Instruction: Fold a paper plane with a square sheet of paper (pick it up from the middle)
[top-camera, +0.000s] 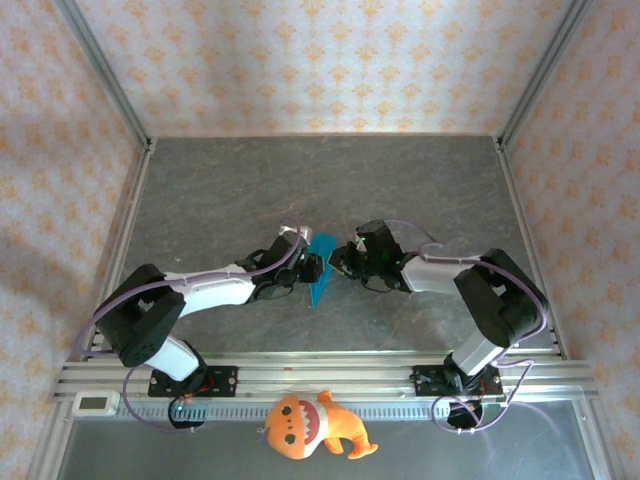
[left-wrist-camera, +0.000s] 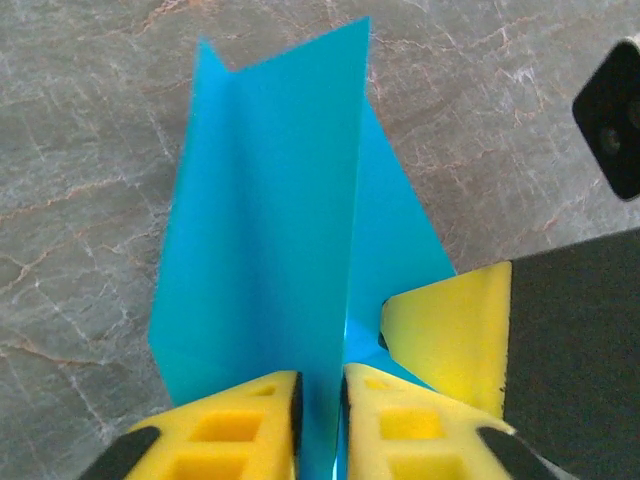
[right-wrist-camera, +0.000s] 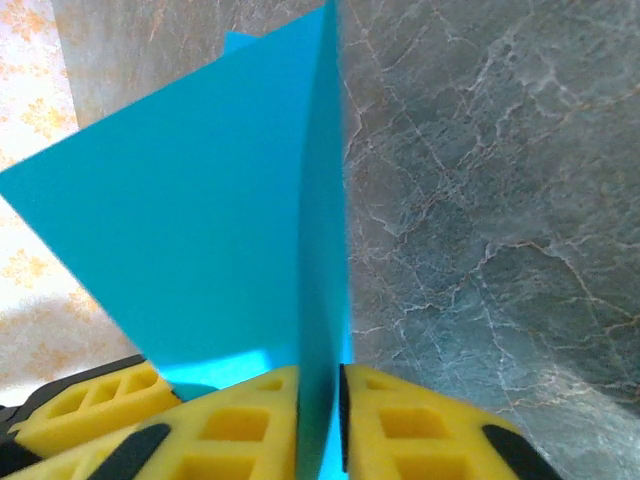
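The square sheet of paper (top-camera: 321, 272) is bright cyan-blue and folded into a standing creased shape, held up over the table's middle between both arms. My left gripper (top-camera: 311, 266) reaches it from the left. In the left wrist view the paper (left-wrist-camera: 260, 220) runs down between that gripper's (left-wrist-camera: 320, 405) yellow fingers, whose jaws stand a little apart around the fold. My right gripper (top-camera: 339, 262) meets it from the right, and one of its fingers (left-wrist-camera: 450, 330) shows beside the paper. In the right wrist view the paper (right-wrist-camera: 200, 240) stands edge-on between the fingers of the closing right gripper (right-wrist-camera: 320, 405).
The grey marbled table (top-camera: 300, 190) is walled by patterned panels on three sides. An orange plush toy (top-camera: 310, 425) lies in front of the arm bases, below the rail. A small white device (top-camera: 97, 403) sits at the rail's left end.
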